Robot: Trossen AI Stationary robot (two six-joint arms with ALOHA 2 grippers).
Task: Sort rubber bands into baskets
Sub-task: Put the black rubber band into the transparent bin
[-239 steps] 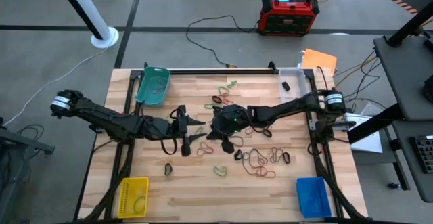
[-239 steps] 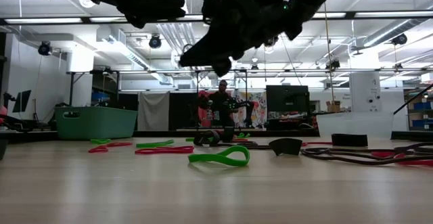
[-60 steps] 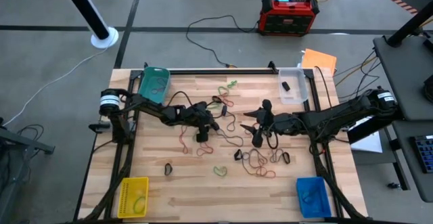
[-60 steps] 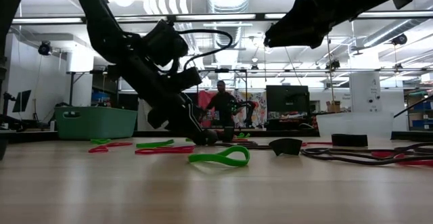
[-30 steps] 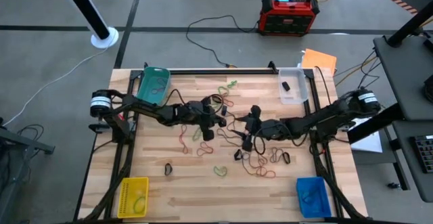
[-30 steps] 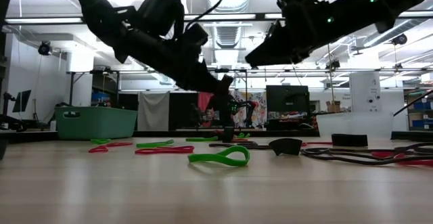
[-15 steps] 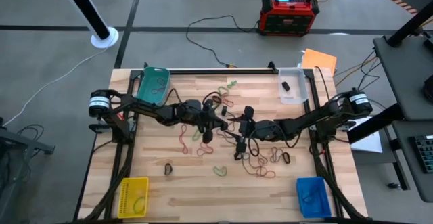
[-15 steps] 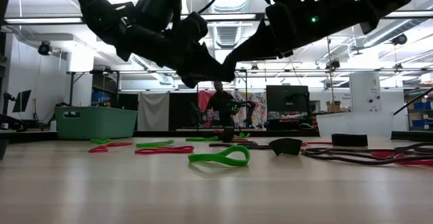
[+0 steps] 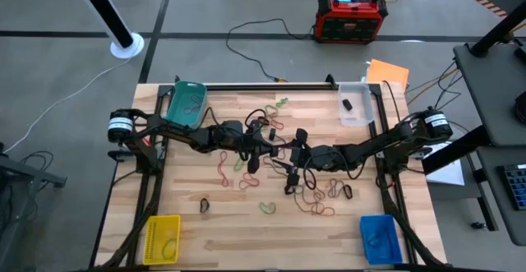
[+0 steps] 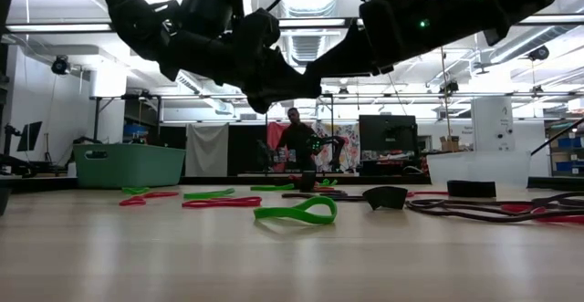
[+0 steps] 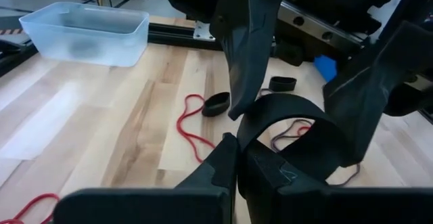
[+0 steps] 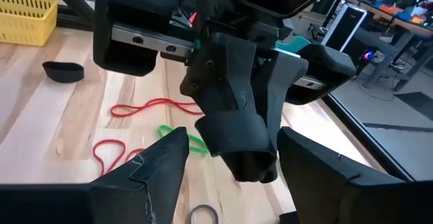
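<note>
Teal basket (image 9: 186, 104) sits at the upper left of the high view with thin bands inside, and the yellow basket (image 9: 161, 239) at the lower left holds a green loop; from that side the left gripper (image 9: 260, 145) reaches to mid-bench (image 9: 230, 223), its fingers pinched narrow on a broad black rubber band (image 11: 298, 126) that arches out ahead of them, clear of the wood. Just beside it, the right gripper (image 9: 289, 159) comes in from the other side with its fingers spread wide; in its wrist view they straddle the left gripper's tip, so this looks like a hand-over in mid-air. Below and to the right lie the loose rubber bands (image 9: 316, 194), red and brownish, tangled together; the clear basket (image 9: 355, 106) at the upper right already has a dark band in it, and the blue basket (image 9: 380, 237) is at the lower right.

The risk is in the exchange: if the right fingers close on the left fingertips instead of the band, the two could jam; if the left lets go too soon, the floppy band may drop back among the loose ones; pulling apart while both hold could stretch it and fling it off the bench.
</note>
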